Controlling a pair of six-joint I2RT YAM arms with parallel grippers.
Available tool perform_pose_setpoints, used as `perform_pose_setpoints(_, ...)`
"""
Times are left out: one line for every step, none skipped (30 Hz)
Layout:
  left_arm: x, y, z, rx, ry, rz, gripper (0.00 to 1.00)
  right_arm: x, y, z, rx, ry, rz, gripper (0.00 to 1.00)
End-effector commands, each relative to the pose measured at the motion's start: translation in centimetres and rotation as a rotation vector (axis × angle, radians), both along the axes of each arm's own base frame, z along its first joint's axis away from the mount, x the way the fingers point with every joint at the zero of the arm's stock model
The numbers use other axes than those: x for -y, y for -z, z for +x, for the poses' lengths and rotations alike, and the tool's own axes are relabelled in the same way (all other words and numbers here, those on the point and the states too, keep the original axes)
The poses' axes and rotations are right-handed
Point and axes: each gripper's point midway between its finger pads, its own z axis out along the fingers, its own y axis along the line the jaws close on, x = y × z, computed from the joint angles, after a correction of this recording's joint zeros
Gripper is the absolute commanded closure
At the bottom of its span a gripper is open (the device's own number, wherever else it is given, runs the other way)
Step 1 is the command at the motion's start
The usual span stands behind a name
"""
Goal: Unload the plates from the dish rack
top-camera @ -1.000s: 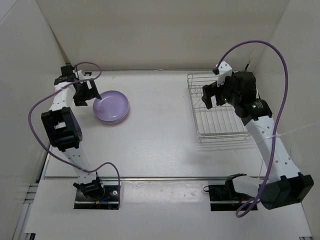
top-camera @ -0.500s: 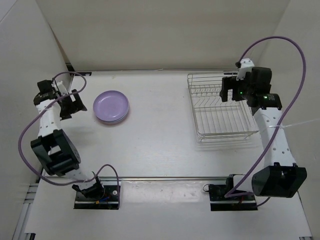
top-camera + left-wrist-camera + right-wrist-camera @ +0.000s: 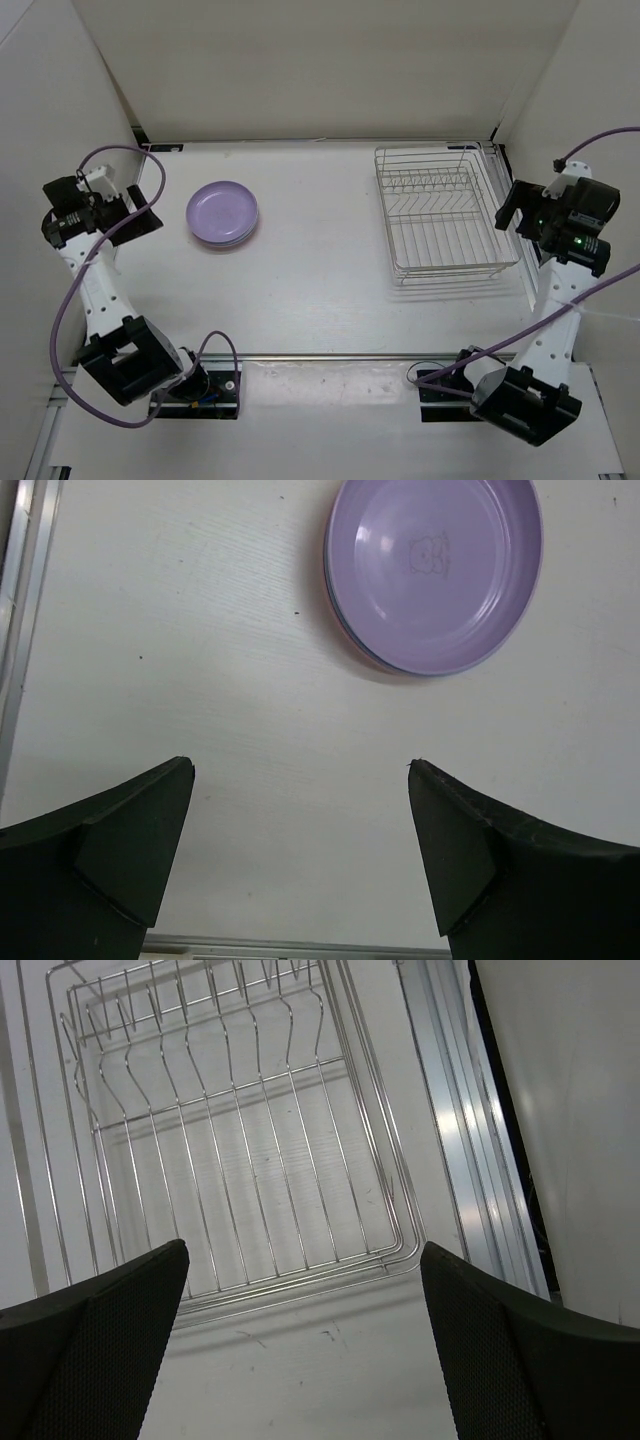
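The plates lie in one stack (image 3: 222,212) on the table at the left, the lavender one on top. Thin rims of other plates show under it in the left wrist view (image 3: 433,572); their colours are hard to tell. The dish rack (image 3: 455,266) stands at the right with no plates in it, and its bare wires and prongs show in the right wrist view (image 3: 230,1150). My left gripper (image 3: 138,216) is open and empty near the left wall, well left of the stack (image 3: 300,762). My right gripper (image 3: 512,208) is open and empty just right of the rack (image 3: 305,1245).
White walls close in the table on the left, back and right. A metal rail (image 3: 470,1160) runs along the right edge beside the rack, and another (image 3: 20,630) along the left edge. Purple cables loop from both arms.
My left gripper has drawn back from the plate stack toward the left wall. My right gripper has moved from over the rack out to its right side. The plates and the rack have not moved.
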Motion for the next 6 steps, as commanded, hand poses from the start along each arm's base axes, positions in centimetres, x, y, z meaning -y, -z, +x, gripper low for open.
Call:
perform_pose_setpoints(1.19, -1.08, -0.69, 0.037, 0.037, -0.01, 0.0, -0.17, -0.68, -0.39, 0.048, -0.008, 0.035, 0.0)
perform_pose_setpoints(1.19, -1.08, -0.69, 0.037, 0.037, -0.01, 0.0, -0.38, -0.34, -0.42, 0.042, -0.017, 0.044, 0.0)
perform_pose_setpoints(1.23, -1.09, -0.68, 0.037, 0.031, -0.016, 0.0, -0.36, -0.62, -0.59, 0.053, -0.017, 0.045, 0.0)
perform_pose_setpoints(1.35, -1.01, -0.87, 0.037, 0.031, -0.017, 0.0, -0.3, -0.25, -0.71, 0.048, -0.011, 0.065, 0.0)
perform_pose_setpoints(1.35, -1.01, -0.87, 0.037, 0.031, -0.017, 0.0, -0.48, -0.29, -0.68, 0.05, -0.02, 0.071, 0.0)
perform_pose_setpoints(1.48, -0.97, -1.08, 0.038, 0.031, -0.016, 0.0, -0.54, -0.61, -0.85, 0.064, -0.033, 0.067, 0.0)
